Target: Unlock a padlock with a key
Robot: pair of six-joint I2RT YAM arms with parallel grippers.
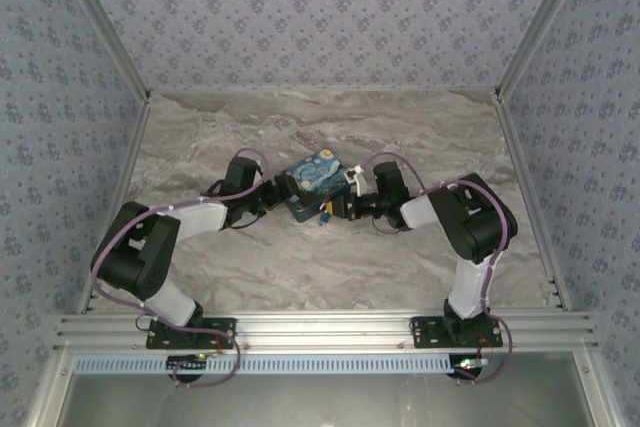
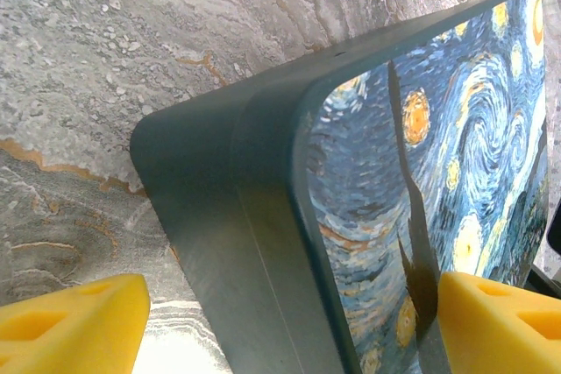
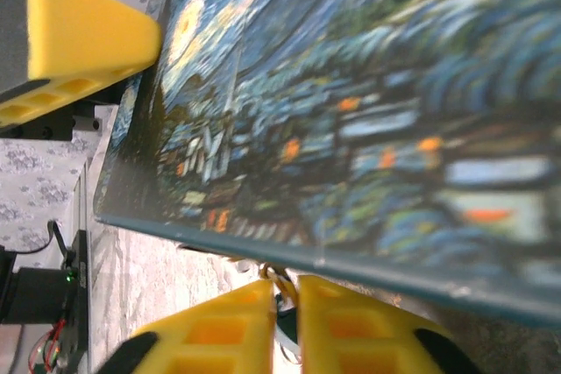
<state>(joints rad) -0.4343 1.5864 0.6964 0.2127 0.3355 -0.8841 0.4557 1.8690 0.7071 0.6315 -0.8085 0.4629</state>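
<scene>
The box (image 1: 312,177) painted with a starry night lies mid-table between both arms. A tiny blue padlock (image 1: 325,215) sits at the box's near edge, too small to make out in detail. My left gripper (image 2: 289,326) is open around the box's left corner (image 2: 263,216). Its right finger (image 2: 500,321) rests on the painted lid and its left finger (image 2: 70,321) stands clear of the side wall. My right gripper (image 3: 285,285) is shut just under the box's edge on a thin dark piece with a gold-coloured ring, apparently the key (image 3: 287,316).
The marble tabletop (image 1: 400,267) is bounded by patterned walls at the back and sides. A metal rail (image 1: 320,332) carries both arm bases along the near edge. The left arm's yellow finger (image 3: 79,32) lies on the lid in the right wrist view.
</scene>
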